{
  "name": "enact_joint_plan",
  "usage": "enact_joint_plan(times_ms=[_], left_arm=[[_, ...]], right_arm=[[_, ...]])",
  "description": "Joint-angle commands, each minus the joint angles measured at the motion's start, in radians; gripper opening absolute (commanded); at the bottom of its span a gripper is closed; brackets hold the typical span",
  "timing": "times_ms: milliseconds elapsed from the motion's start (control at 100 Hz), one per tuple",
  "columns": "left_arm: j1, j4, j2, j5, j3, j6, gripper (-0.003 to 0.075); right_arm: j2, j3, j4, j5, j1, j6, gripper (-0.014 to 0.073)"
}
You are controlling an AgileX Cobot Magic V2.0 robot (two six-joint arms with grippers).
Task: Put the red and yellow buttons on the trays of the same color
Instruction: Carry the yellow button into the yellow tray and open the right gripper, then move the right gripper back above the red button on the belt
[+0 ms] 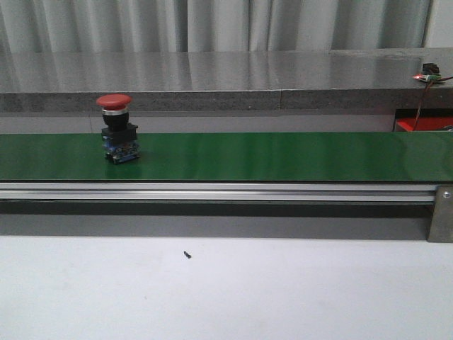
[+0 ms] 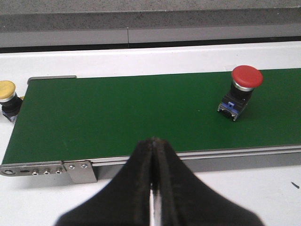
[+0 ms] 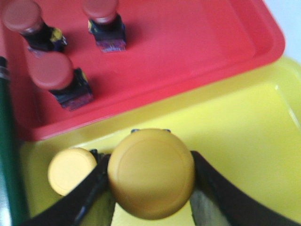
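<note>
Over yellow tray (image 3: pixel 244 136): right gripper (image 3: pixel 150 188) jaws clamped on yellow button (image 3: pixel 150 173). Left gripper (image 2: pixel 154 155) jaws together, near green belt (image 2: pixel 117 117); red button (image 1: pixel 117 131) upright on belt.

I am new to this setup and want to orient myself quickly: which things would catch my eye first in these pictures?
First, the red button standing upright on the green conveyor belt, toward its left. Next, the big yellow button gripped by the right gripper over the yellow tray, beside a smaller yellow button. Behind it, the red tray holds three red buttons.
</note>
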Motion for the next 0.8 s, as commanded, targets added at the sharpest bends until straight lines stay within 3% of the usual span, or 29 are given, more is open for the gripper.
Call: enact_joint_plan(times_ms=[0, 330, 600, 790], left_arm=[[-0.005, -0.028, -0.004, -0.062, -0.028, 0.000, -0.0020], [-0.005, -0.028, -0.004, -0.062, -0.028, 0.000, -0.0020], [-0.005, -0.028, -0.004, -0.062, -0.028, 0.000, -0.0020], [-0.005, -0.028, -0.004, -0.062, -0.028, 0.000, -0.0020]], right_arm=[[0.016, 0.012, 0.016, -0.114, -0.007, 0.023, 0.0122], [0.169, 0.028, 0.040, -0.233, -0.007, 0.036, 0.0122], [0.246, 0.028, 0.049, -0.242, -0.007, 0.036, 0.0134], [0.246, 0.028, 0.049, -0.238, -0.007, 0.036, 0.0358]])
